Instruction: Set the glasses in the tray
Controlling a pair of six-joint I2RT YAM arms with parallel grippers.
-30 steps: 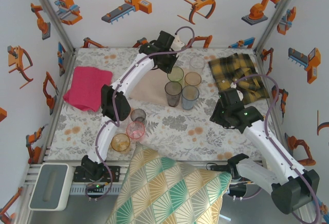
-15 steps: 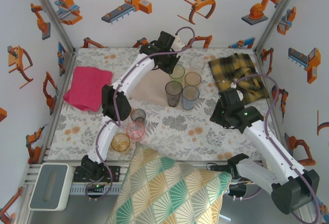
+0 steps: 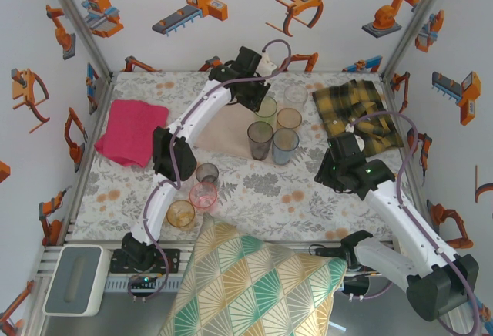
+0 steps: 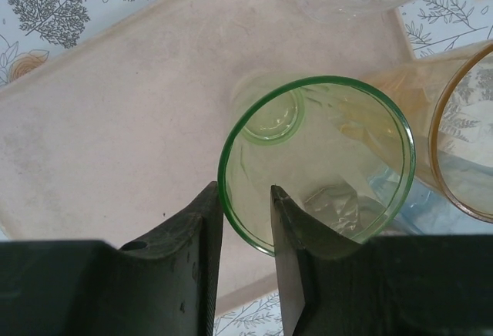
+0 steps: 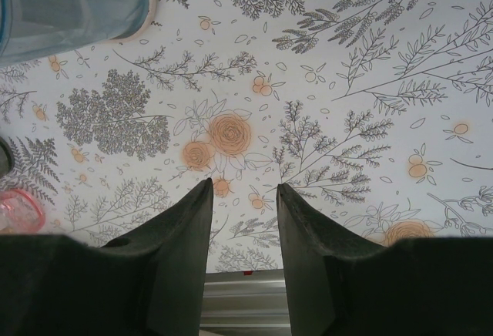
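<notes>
Green glass (image 4: 316, 159), upright on tray (image 4: 115, 136): near rim stands between the parted fingers of left end effector (image 4: 246, 197), not clamped. Right end effector (image 5: 244, 193): open, above floral counter (image 5: 347, 82).

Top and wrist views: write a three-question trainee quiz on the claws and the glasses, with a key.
1. True or false: the right claw grips a tumbler.
2. The left claw has one finger inside a tumbler's rim and one outside. Which colour is that tumbler? A pink, B green, C blue.
3. How many translucent plastic tumblers stand on the floral tablecloth between the pale pink-beige rectangular tray and the left arm's base?
Key: 1 false, it hangs open above the tablecloth. 2 B, the translucent green plastic tumbler, upright on the tray. 3 three: smoky grey, pink, amber.
</notes>
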